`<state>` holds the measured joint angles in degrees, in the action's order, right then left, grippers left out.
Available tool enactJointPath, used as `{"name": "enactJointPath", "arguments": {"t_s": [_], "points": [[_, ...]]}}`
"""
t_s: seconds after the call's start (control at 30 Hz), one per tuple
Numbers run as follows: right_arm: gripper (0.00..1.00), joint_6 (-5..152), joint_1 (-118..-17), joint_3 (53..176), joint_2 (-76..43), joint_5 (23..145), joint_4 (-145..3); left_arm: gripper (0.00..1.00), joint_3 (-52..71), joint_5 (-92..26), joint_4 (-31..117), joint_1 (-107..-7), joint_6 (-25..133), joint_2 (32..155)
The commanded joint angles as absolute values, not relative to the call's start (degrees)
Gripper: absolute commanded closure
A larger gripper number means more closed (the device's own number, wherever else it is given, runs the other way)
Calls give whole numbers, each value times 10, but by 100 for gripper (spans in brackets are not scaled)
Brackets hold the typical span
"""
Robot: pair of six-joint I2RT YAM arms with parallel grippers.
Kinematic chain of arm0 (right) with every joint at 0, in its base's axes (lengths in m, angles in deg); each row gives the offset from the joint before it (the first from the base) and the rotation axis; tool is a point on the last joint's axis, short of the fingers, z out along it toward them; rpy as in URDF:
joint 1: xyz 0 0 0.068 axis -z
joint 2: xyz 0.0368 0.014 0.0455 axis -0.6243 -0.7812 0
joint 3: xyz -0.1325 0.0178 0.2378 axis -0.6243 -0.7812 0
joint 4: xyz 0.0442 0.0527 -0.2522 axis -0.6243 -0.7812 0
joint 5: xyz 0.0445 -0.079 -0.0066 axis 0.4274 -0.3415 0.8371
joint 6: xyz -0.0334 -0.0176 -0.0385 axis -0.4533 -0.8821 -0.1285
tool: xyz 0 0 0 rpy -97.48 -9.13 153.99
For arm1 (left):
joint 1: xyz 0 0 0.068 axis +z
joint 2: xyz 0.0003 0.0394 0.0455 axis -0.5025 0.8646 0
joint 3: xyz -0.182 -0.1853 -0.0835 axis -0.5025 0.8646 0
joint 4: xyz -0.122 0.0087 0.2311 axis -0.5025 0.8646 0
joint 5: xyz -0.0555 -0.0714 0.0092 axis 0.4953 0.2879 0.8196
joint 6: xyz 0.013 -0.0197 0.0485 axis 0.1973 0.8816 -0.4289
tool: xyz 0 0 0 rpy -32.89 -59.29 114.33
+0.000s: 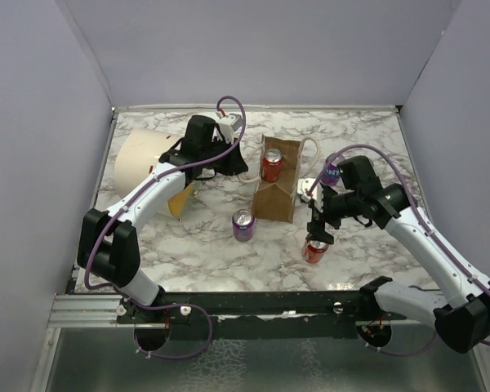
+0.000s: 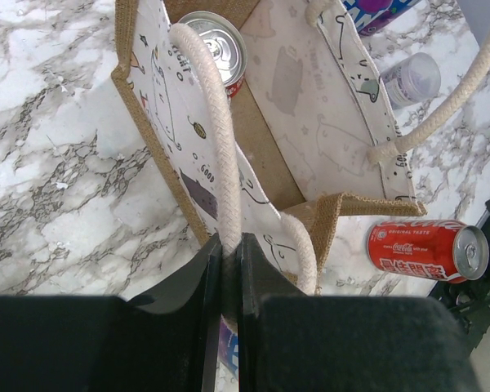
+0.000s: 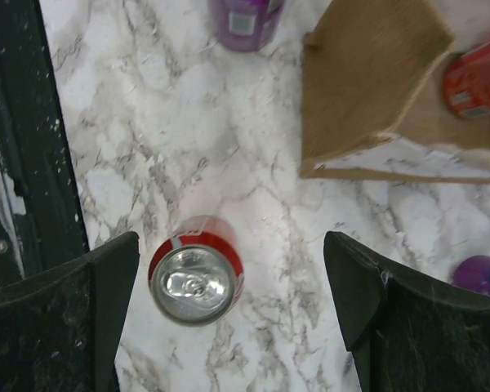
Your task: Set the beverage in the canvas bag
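Note:
The tan canvas bag (image 1: 278, 192) stands at mid-table, mouth open, with a red can (image 1: 271, 165) inside it. My left gripper (image 1: 238, 167) is shut on the bag's near cream rope handle (image 2: 220, 139) and holds it up. The left wrist view shows the bag's printed lining (image 2: 310, 98) and the can inside (image 2: 216, 47). My right gripper (image 1: 317, 233) is open and hovers over a second upright red can (image 1: 314, 250). In the right wrist view that can (image 3: 196, 282) stands between the jaws (image 3: 231, 245), close to the left finger and untouched.
A purple can (image 1: 243, 224) stands just left of the bag's front, and another purple can (image 1: 331, 173) sits right of the bag by my right arm. A large cream cylinder (image 1: 143, 159) lies at the back left. The black frame rail (image 3: 16, 122) runs along the near edge.

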<state>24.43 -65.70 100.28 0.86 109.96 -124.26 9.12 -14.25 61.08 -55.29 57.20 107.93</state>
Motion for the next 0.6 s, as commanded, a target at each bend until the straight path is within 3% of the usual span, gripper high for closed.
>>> {"name": "enactJointPath", "arguments": {"t_s": [0.0,0.57], "points": [[5,218,-660,953,52,1077,-1298,100,75,-130,603,-551,561,1083],[7,207,-660,843,21,1033,-1223,100,78,-137,603,-551,550,1077]]}}
